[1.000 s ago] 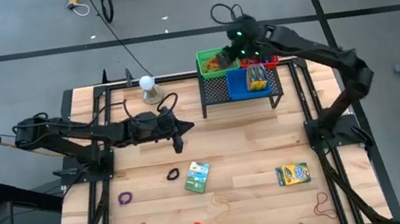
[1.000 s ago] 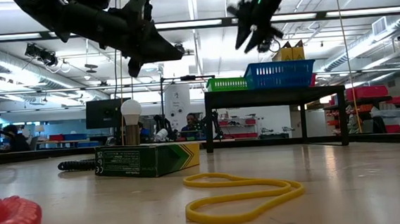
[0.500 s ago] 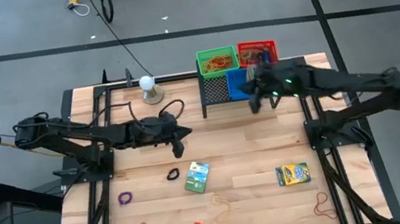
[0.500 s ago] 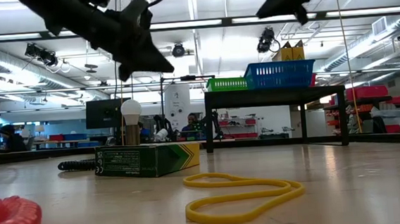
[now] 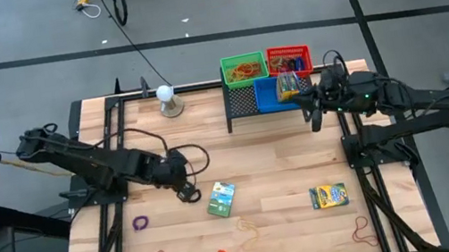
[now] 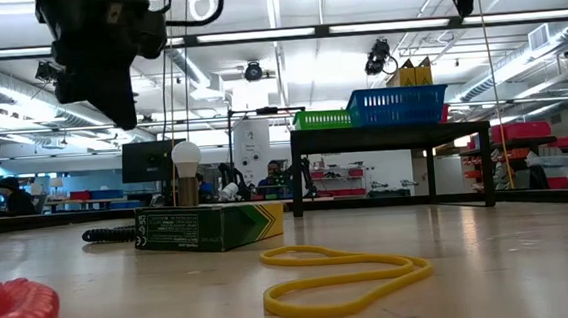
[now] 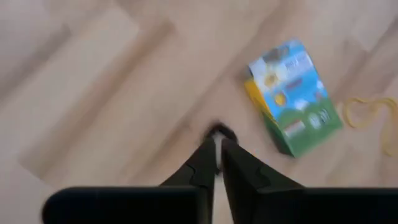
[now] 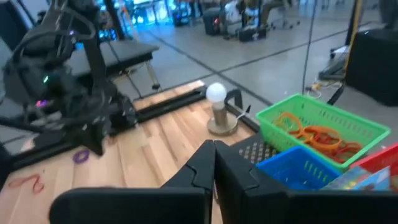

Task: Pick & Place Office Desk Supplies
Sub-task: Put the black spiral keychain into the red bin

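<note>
Left wrist view shows the left gripper [image 7: 216, 144], fingers nearly pressed together, above the black loop [image 7: 220, 131]; unspread, it could knock it away.

Robotics lab: ceiling ducts [image 6: 18, 82], monitor-lined workbenches [image 6: 76, 202].

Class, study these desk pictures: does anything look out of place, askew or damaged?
Nothing looks damaged or spilled. Supplies simply lie scattered across the table: the green crayon box sits askew, the yellow crayon box slightly tilted, with loops and rubber bands strewn near the front edge, not yet in the bins.
</note>
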Controlling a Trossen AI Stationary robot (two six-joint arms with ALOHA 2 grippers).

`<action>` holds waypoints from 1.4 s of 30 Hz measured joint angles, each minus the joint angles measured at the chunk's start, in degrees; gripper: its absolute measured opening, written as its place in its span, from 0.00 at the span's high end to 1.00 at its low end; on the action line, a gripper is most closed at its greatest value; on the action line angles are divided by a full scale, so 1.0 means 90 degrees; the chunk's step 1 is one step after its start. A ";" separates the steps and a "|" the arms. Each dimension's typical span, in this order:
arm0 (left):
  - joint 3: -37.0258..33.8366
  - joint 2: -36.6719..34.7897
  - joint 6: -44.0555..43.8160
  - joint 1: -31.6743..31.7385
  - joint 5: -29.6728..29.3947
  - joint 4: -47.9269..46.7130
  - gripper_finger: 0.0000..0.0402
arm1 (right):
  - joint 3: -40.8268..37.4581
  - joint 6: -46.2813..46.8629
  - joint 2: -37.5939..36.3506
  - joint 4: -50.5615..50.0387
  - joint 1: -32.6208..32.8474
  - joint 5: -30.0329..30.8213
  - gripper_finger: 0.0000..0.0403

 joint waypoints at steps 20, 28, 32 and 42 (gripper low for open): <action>0.0002 0.2331 0.1682 0.0364 0.0498 0.1164 0.69 | -0.0007 0.0017 0.0126 0.0440 0.0049 0.0168 0.98; 0.0012 0.2490 0.2286 0.0377 0.0886 0.1166 0.69 | -0.0007 0.0039 0.0126 0.0440 0.0049 0.0158 0.97; 0.0061 0.2461 0.2422 0.0377 0.0947 0.1008 0.69 | -0.0007 0.0039 0.0126 0.0441 0.0049 0.0148 0.97; 0.0325 0.2503 0.3515 0.0436 0.1404 0.0728 0.69 | -0.0007 0.0036 0.0126 0.0440 0.0049 0.0146 0.97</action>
